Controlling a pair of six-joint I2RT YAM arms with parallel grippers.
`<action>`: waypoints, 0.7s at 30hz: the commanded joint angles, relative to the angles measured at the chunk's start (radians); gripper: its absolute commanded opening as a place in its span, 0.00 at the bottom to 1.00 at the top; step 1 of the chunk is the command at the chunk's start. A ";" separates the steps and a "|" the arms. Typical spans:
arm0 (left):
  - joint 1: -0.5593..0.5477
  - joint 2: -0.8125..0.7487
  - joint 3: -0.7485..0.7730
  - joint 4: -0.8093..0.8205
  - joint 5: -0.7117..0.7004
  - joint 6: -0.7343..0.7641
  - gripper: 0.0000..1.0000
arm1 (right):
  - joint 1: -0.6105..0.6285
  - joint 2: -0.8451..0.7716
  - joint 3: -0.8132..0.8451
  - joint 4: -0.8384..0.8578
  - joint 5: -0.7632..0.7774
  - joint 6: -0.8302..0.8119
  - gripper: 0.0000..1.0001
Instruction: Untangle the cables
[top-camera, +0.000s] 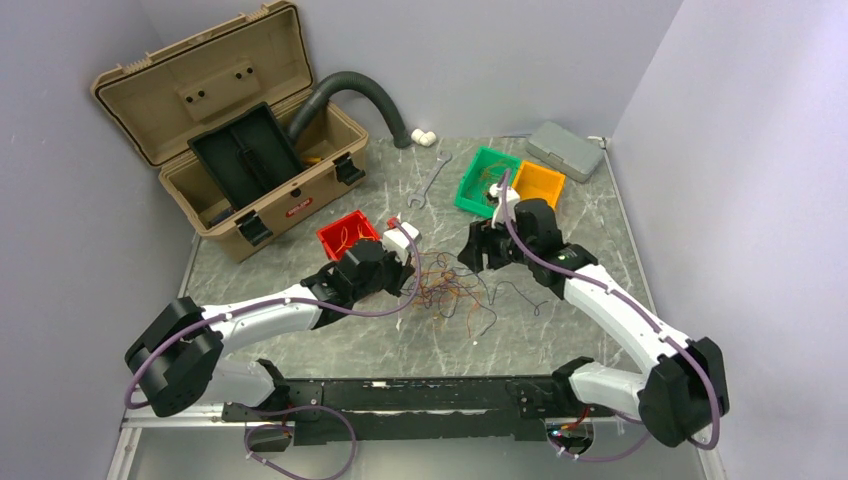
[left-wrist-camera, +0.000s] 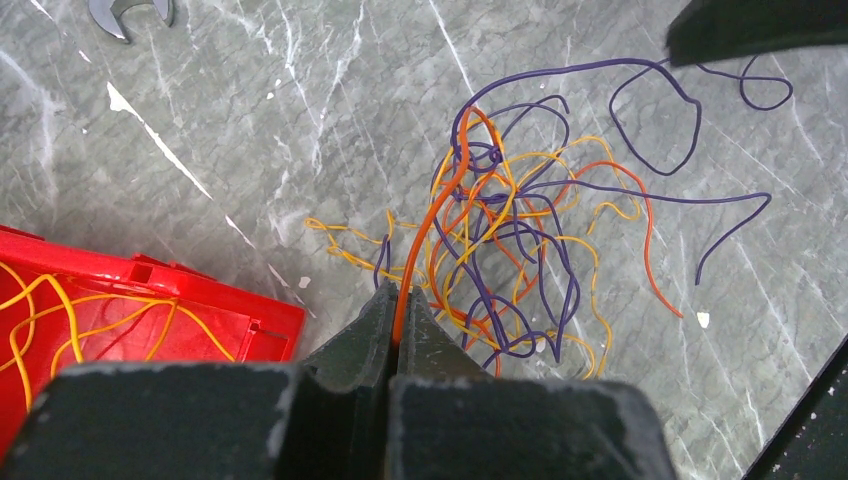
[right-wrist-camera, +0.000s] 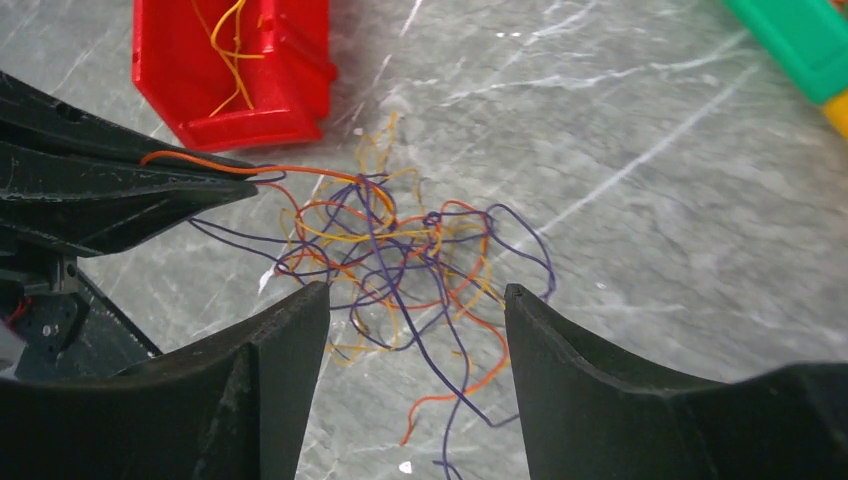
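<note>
Pale walls hem the grey marbled surface where my left hand pinches an orange cable, my right hand spread wide.

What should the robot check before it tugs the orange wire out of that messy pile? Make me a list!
1. Left gripper shut on the orange wire: ok, the wire is pinched between its fingers.
2. Right gripper open and ready: ok, its jaws stand apart.
3. Right gripper placed over the tangle: ok, the knot lies between its fingers in the right wrist view.
4. Orange wire free of the tangle: not ok, it runs into the knot among purple and yellow loops.
5. Which loops trap the orange wire: cannot tell.
6. Red bin apart from the tangle: ok.
</note>
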 joint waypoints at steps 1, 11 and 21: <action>-0.004 0.009 0.031 0.031 0.015 0.011 0.00 | 0.036 0.045 -0.007 0.158 -0.053 -0.027 0.65; -0.004 0.006 0.034 0.024 0.009 0.002 0.00 | 0.053 0.079 -0.089 0.275 -0.012 0.015 0.43; -0.003 -0.004 0.020 0.042 0.001 0.006 0.00 | 0.054 0.056 -0.066 0.224 0.094 0.031 0.00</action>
